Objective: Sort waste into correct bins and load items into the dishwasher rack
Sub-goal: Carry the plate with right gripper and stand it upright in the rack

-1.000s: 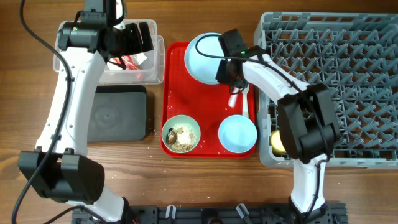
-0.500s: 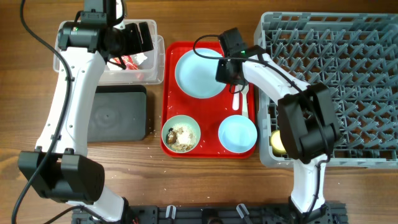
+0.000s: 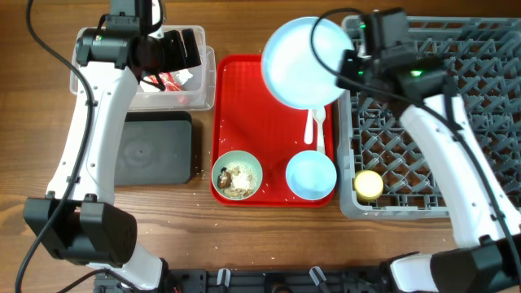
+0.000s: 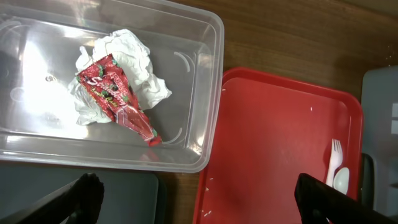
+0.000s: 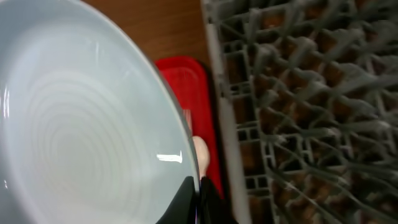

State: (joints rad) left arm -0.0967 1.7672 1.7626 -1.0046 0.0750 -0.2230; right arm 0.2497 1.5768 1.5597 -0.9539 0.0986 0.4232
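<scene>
Near: pale green bowl [image 3: 237, 175] holds rice scraps; light blue bowl [image 3: 311, 175] on red tray [image 3: 244, 114]; yellow cup [image 3: 368, 185] in dishwasher rack [image 3: 464, 106]. Fork and spoon [image 3: 319, 122] unloaded. Right end effector [image 3: 352, 65] clenched on plate [image 3: 297, 61], raised at rack edge. Far: napkin [image 4: 127, 59], wrapper [image 4: 115, 93] binned in clear tub [image 4: 208, 93]; left end effector [image 3: 183, 49] released above.

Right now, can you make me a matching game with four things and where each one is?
Things:
1. pale blue plate
2. yellow cup
3. red wrapper
4. green bowl

Places:
A. in the clear tub
B. on the red tray
C. held by the right claw
D. in the grey rack

Pairs: 1-C, 2-D, 3-A, 4-B
</scene>
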